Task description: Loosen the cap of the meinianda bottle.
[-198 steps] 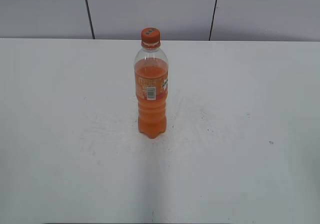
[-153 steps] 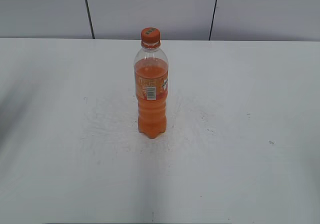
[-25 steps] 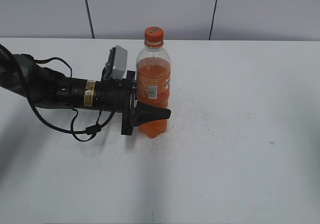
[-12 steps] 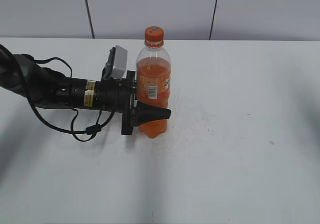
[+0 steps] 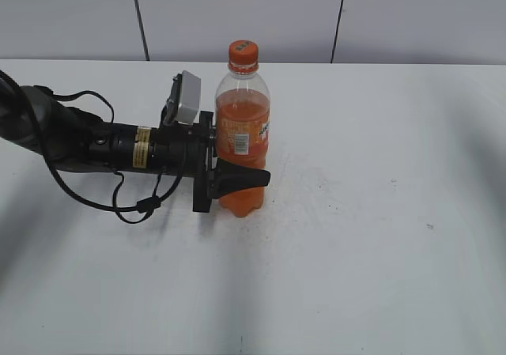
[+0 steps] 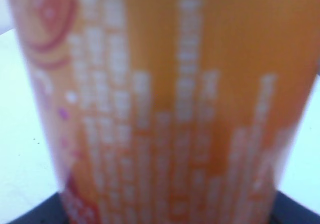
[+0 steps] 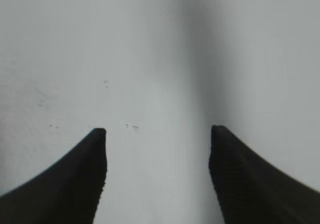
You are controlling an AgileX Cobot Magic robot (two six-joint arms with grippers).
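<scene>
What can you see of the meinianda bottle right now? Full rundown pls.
The meinianda bottle is slim clear plastic, filled with orange drink up to the shoulder, standing upright near the middle of the white table. Its orange cap is on, above an orange neck ring. An orange label with a white barcode patch wraps the middle; the base is lobed. The left tool is shut on its lower body from the left side. In the left wrist view the label fills the frame, blurred.

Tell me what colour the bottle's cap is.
Orange, with a small dark mark on top; the cap shows best in the exterior view.
</scene>
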